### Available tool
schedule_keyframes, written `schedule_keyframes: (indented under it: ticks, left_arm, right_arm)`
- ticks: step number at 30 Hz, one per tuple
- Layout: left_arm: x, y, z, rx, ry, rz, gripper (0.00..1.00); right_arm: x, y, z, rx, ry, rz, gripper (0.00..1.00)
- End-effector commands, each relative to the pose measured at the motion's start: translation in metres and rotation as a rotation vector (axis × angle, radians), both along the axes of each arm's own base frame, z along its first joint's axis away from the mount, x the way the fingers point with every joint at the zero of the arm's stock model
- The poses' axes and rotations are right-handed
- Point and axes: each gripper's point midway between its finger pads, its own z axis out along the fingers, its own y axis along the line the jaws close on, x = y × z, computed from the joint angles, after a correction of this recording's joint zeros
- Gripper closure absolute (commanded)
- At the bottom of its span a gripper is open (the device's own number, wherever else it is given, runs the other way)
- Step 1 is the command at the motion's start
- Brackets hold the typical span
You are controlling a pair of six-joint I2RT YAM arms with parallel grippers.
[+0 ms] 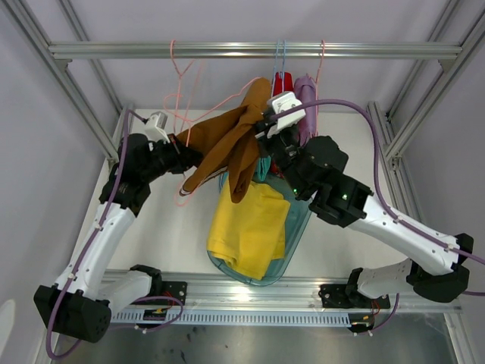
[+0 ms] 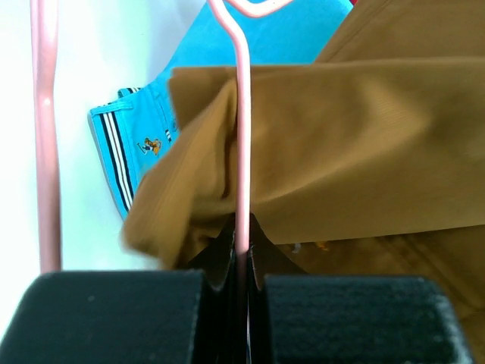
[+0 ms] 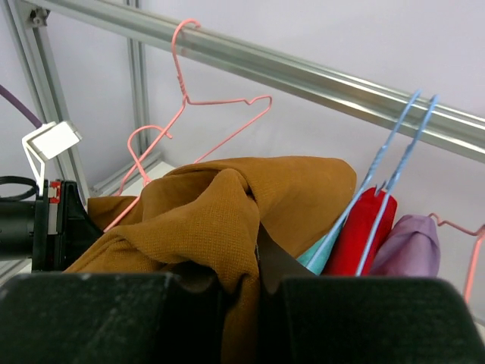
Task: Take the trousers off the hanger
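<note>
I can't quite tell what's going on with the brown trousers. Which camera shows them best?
The top external view: the brown trousers show nearly whole there, spread above the yellow pair. The left wrist view gives only a close fold over the pink hanger; the right wrist view only a bunched end.

Metal rail (image 1: 227,50) overhead; white table (image 1: 170,231) below; aluminium frame post (image 1: 428,95) right

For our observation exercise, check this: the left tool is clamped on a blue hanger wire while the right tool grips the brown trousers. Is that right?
Not quite: the hanger wire in the left tool is pink, not blue, as the left wrist view shows. The right tool does grip the brown trousers.
</note>
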Motion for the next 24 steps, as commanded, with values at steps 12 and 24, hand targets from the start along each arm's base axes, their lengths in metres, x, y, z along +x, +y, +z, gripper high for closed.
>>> schedule_keyframes:
  ticks: [12,24]
  left_arm:
    - [0.011,0.006,-0.007,0.044,-0.006,0.045,1.00]
    - [0.009,-0.011,-0.044,0.290,0.037,0.079,1.00]
  right_arm:
    - [-0.035,-0.091,0.096,0.260,-0.132,-0.066,1.00]
    - [-0.036,-0.095,0.100,0.253,-0.116,-0.061,1.00]
